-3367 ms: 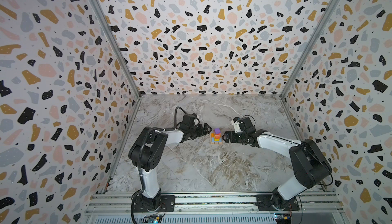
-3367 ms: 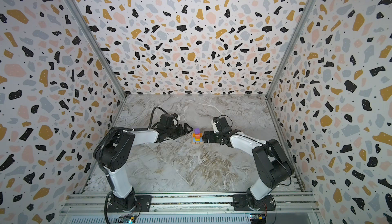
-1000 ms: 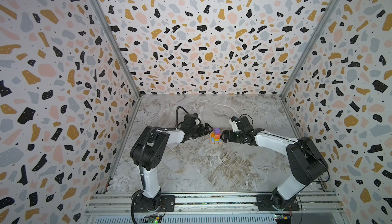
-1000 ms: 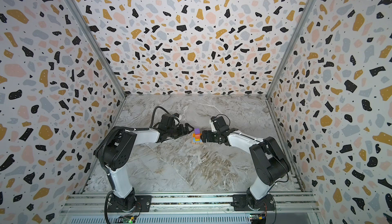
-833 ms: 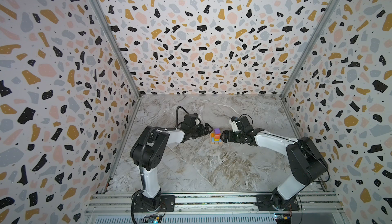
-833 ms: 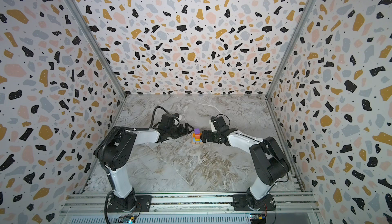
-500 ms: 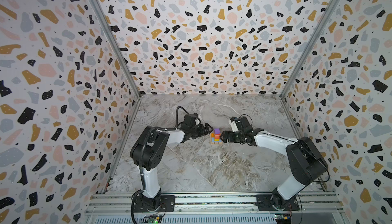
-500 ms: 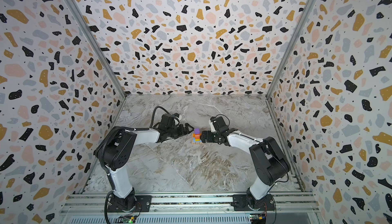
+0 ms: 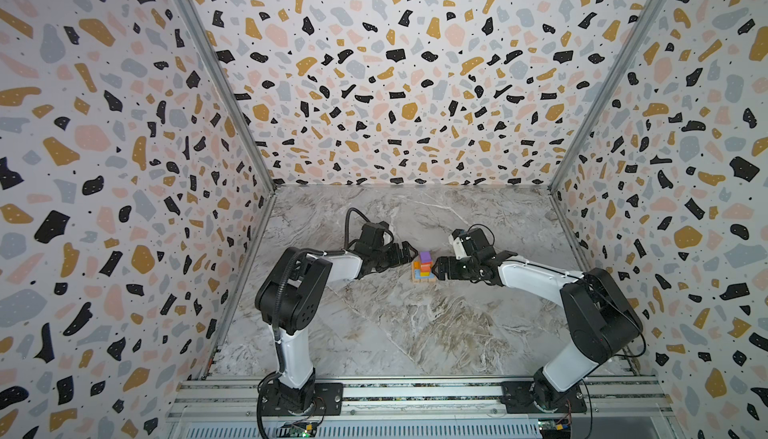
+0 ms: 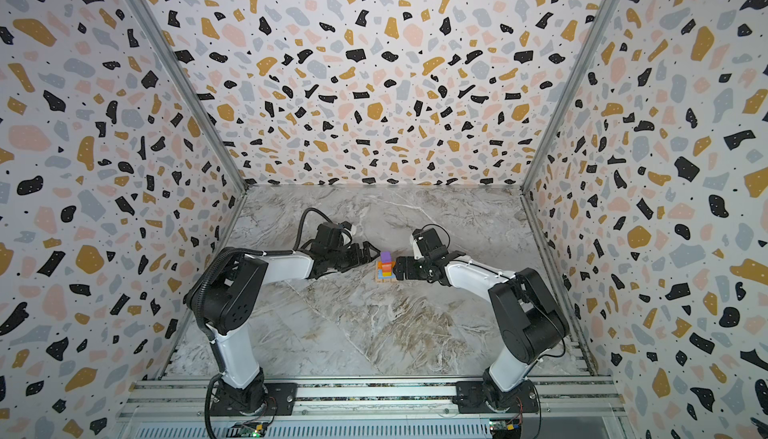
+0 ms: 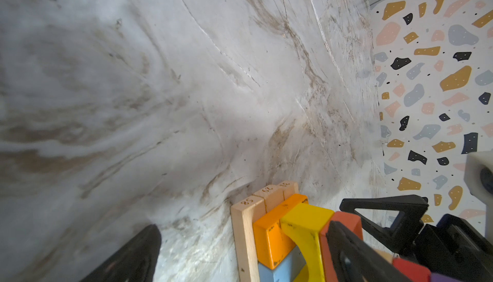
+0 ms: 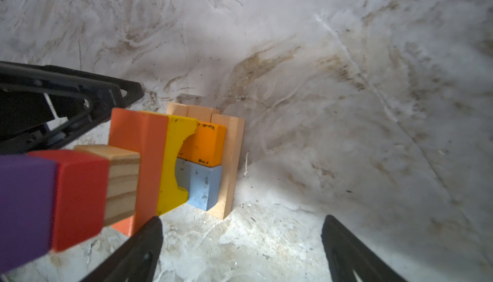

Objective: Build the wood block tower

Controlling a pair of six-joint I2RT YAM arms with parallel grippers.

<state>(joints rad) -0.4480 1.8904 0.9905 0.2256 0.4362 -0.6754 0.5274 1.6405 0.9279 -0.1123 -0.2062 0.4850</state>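
The tower point(image 9: 423, 268) point(image 10: 385, 267) stands mid-table in both top views, stepped and tipped with a purple cube point(image 9: 424, 256). In the right wrist view it runs from the tan base point(image 12: 232, 160) through blue point(image 12: 202, 184), orange point(image 12: 205, 142), yellow point(image 12: 176, 160), an orange-red slab point(image 12: 138, 160), a tan cube point(image 12: 122, 182) and a red cube point(image 12: 80, 198) to the purple cube point(image 12: 24, 208). My left gripper point(image 9: 409, 255) point(image 11: 240, 251) hangs open just left of it, with the lower layers showing between its fingers. The right gripper point(image 9: 437, 271) point(image 12: 240, 251) is open just right of it, holding nothing.
The marble table point(image 9: 395, 333) is boxed in by terrazzo-patterned walls point(image 9: 395, 84) at the back and both sides. An aluminium rail point(image 9: 415, 393) carrying both arm bases runs along the front edge. No loose blocks show on the table.
Nothing has visibly moved over the last second. Since the oldest frames the right arm has edged slightly closer to the tower.
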